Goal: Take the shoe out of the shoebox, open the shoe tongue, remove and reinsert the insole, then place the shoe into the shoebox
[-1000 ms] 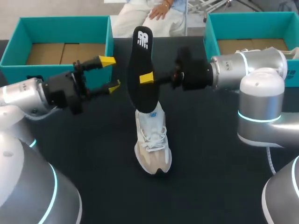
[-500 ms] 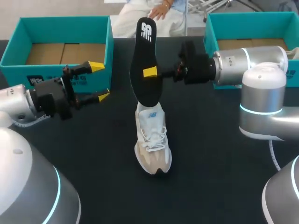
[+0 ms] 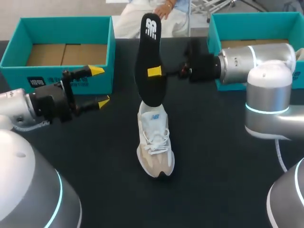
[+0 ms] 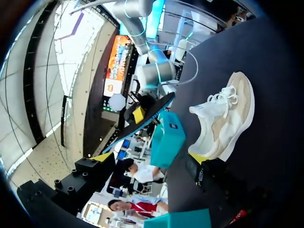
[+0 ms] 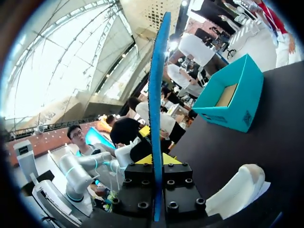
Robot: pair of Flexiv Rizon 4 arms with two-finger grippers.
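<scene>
**Q:** Where was the insole relative to the right pincer?

**A:** The insole (image 3: 151,61) stood upright between the fingers of the right pincer (image 3: 154,72), which pinched it from both sides near mid-length. Its lower end hung directly above the heel opening of the shoe (image 3: 154,142). Contact with the shoe could not be confirmed.

**Q:** Where was the shoe?

**A:** It rested on its sole on the worktop (image 3: 213,156), toe toward the robot. It lay outside the left shoebox (image 3: 57,21) and the right shoebox (image 3: 247,18), which stood behind it, one to each side.

**Q:** Arm poses?

**A:** The right arm extended level from the shoe's right side, well above the worktop. The left arm sat to the shoe's left. The left pincer (image 3: 99,85) was spread, gripped nothing, pointed toward the insole and was well apart from the shoe.
</scene>
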